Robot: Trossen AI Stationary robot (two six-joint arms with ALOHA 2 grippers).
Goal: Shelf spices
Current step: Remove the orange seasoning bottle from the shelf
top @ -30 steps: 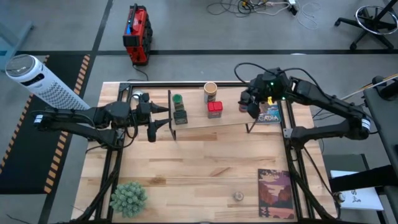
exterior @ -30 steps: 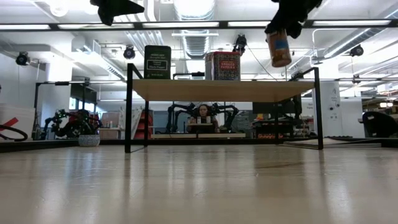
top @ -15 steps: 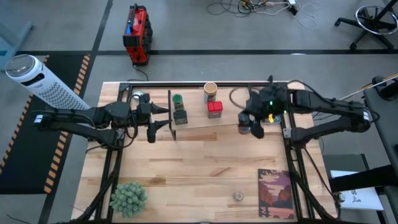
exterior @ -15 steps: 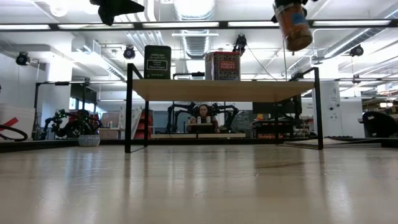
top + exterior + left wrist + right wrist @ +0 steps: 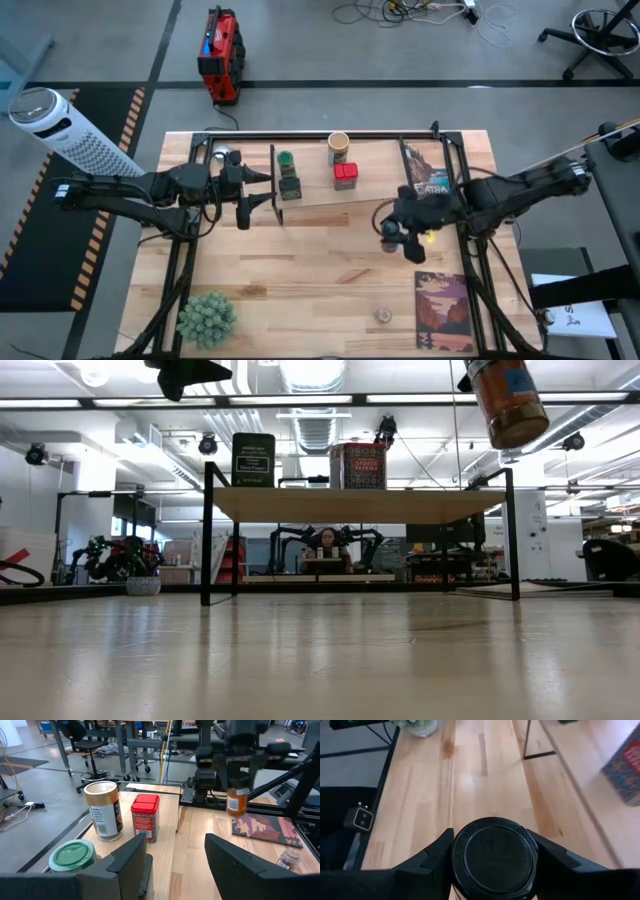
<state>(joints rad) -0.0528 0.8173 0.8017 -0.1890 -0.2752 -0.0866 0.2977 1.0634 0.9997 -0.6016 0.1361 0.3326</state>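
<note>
Over bare tabletop (image 5: 320, 260) our right gripper (image 5: 392, 232) clamps the dark-lidded brown jar (image 5: 508, 402) upright — shelf (image 5: 370, 195) just beyond; left gripper (image 5: 262, 190) empty, half-open.

Two dark, slender jointed arms, matte black housings. Left arm (image 5: 120, 190): white band near base, black cable loops along links. Right arm (image 5: 520, 190): small green-yellow indicator light glowing at wrist. Fingers (image 5: 132, 860) broad, black, angular, flat-faced plastic.
</note>
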